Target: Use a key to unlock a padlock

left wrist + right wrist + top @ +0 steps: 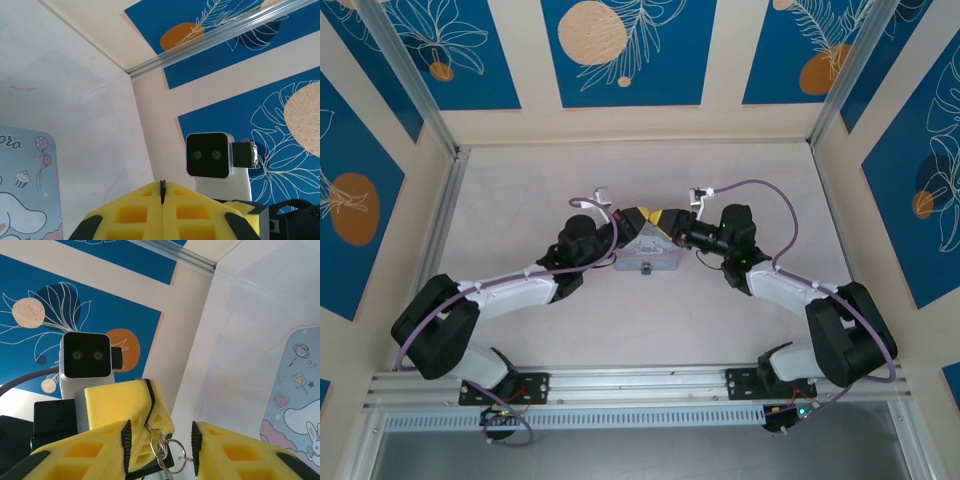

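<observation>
You have bare table (520,180) to pass over at the upper left, upper right and bottom centre of the top view. At centre the tin (630,260) lies under both grippers. The left gripper (638,216), its fingers pressed together, and the hanging key rings (167,452) stand in the gap between the parted jaws of the right gripper (670,220).

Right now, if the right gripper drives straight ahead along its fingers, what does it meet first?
The right gripper would likely meet the key ring first: it hangs between the open jaws from the shut left gripper, which sits just beyond. Depth is unclear.
</observation>
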### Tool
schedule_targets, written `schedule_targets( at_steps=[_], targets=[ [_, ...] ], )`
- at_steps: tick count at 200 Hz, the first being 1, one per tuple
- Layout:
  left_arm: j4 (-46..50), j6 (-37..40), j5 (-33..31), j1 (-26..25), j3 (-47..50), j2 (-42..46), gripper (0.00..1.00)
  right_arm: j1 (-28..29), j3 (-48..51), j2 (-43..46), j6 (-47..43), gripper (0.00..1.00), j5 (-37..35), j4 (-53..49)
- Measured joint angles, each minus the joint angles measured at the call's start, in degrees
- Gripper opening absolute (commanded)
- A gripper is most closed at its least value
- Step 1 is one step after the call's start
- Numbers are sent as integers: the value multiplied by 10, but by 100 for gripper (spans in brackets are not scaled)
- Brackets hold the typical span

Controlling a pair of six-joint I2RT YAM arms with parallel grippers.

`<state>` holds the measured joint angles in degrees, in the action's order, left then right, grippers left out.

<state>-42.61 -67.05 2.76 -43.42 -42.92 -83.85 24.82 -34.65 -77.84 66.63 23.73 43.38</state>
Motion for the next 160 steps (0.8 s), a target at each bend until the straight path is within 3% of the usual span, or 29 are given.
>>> schedule_targets(
  at_steps=[114, 160],
  targets=[
    [0, -1, 0, 0, 0, 0, 0, 2, 0, -4, 0, 23, 6, 15],
    [-2, -1, 0, 0, 0, 0, 0, 2, 0, -4, 0, 23, 7, 16]
  ],
)
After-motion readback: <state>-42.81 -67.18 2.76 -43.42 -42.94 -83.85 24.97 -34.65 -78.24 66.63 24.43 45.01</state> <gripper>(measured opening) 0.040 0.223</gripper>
